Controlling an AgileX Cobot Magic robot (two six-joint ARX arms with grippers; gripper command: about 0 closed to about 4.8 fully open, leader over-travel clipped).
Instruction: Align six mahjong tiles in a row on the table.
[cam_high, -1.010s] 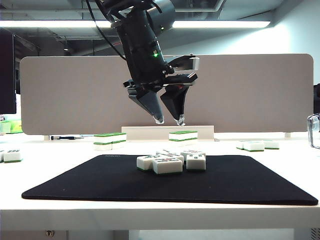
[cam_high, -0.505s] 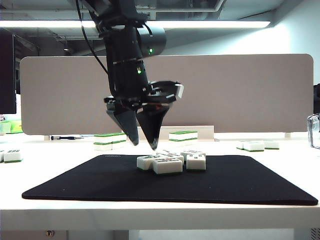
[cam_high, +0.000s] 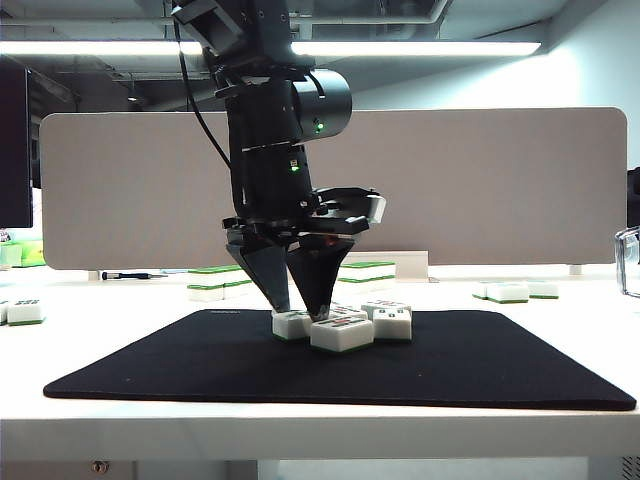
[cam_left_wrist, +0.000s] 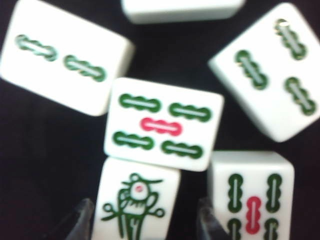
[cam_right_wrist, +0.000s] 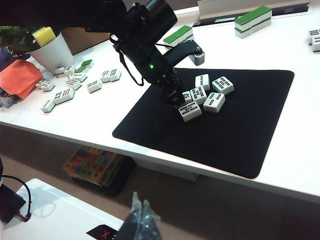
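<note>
Six mahjong tiles (cam_high: 345, 325) lie face up in a loose cluster in the middle of the black mat (cam_high: 480, 365) on the white table (cam_high: 300, 425). My left gripper (cam_high: 302, 312) points down at the cluster's left side. In the left wrist view, my left gripper (cam_left_wrist: 145, 220) is open and straddles the bird-marked tile (cam_left_wrist: 137, 200), with a dark gap at each fingertip (cam_left_wrist: 82, 217). A five-bamboo tile (cam_left_wrist: 162, 124) lies just beyond it. My right gripper (cam_right_wrist: 141, 207) is shut on nothing and hangs well off the table's front edge.
Green-topped stacked tiles (cam_high: 220, 278) (cam_high: 366, 270) stand behind the mat, in front of the grey partition (cam_high: 500, 180). More loose tiles (cam_right_wrist: 75, 82), a white cup (cam_right_wrist: 50, 50) and an orange cloth (cam_right_wrist: 17, 77) sit off to the table's left.
My left gripper has dropped from high above the mat and shifted left, down onto the tile cluster. The right arm has not moved.
</note>
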